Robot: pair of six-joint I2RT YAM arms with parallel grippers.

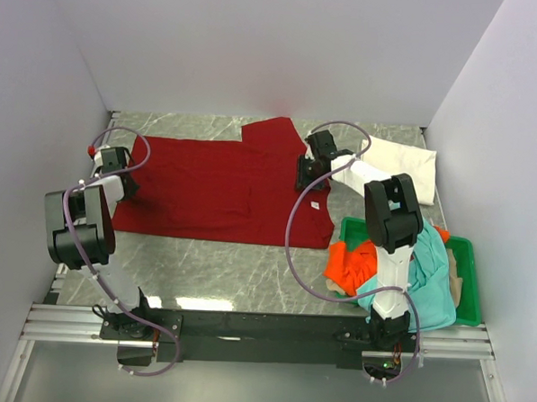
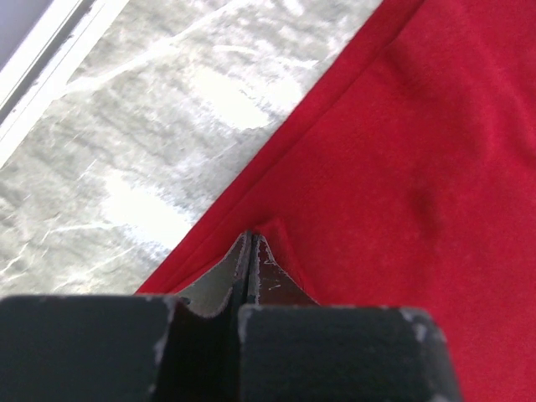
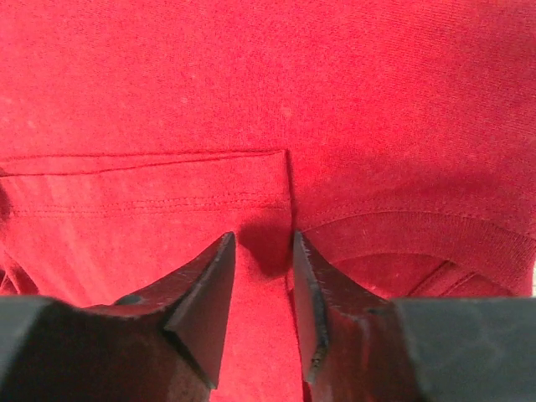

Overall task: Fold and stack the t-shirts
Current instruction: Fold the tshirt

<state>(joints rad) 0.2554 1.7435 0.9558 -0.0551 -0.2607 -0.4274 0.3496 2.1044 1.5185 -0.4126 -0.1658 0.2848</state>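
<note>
Early in the job, by our reading: nothing stacked, only the white shirt showing a finished fold. The dark red shirt [image 1: 224, 185] lies spread flat across the middle of the worktop [image 1: 229, 271] in the overhead view, one sleeve jutting toward the top of the frame, collar end to the right. The white shirt [image 1: 401, 163] lies folded in a neat rectangle at upper right, just beside the red one. The orange shirt [image 1: 348, 264] and teal shirt [image 1: 431, 277] are heaped at lower right, spilling over the green tray [image 1: 468, 265], partly hidden by the right arm [image 1: 392, 216]. So we count all but the white one as left to do, the red one first. Left tool [image 2: 250, 251]: fingers pressed together at the shirt's left edge, a small nub of red hem caught at the tips, bare marble to the upper left of that wrist view; we take it as a pinch on the hem. Right tool [image 3: 262, 243]: jaws partway apart, narrow gap, set down on the cloth at the collar end, a stitched hem crossing the left of its view and what looks like the neckband curving at lower right. A low ridge of red cloth lies in the gap, not clamped as far as we can see.
</note>
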